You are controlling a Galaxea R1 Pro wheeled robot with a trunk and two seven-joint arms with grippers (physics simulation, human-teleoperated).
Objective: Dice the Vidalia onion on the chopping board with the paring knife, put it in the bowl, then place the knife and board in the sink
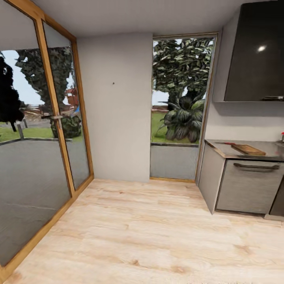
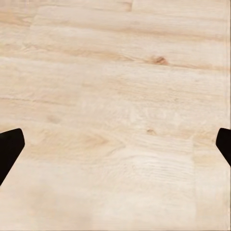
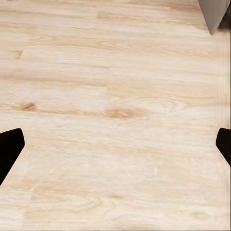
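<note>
The robot is on its way: the head view looks across a pale wood floor (image 1: 138, 232) to a corner with tall windows, and the kitchen sits off at the right edge. There the board (image 1: 248, 149) lies flat on the countertop (image 1: 272, 152), with a sliver of red just beside its far end that is probably the knife (image 1: 225, 143), too small to be sure. A red spot (image 1: 282, 135) at the frame edge may be the tap knob, which would put the sink further right; onion and bowl are not placed yet. Both wrist views look down on bare floor, the left gripper (image 2: 115, 144) and right gripper (image 3: 115, 144) each spread wide and holding nothing. The step is approach: turn right, square up to the counter, and stop short of the cabinet (image 1: 248, 189) with arms tucked.
</note>
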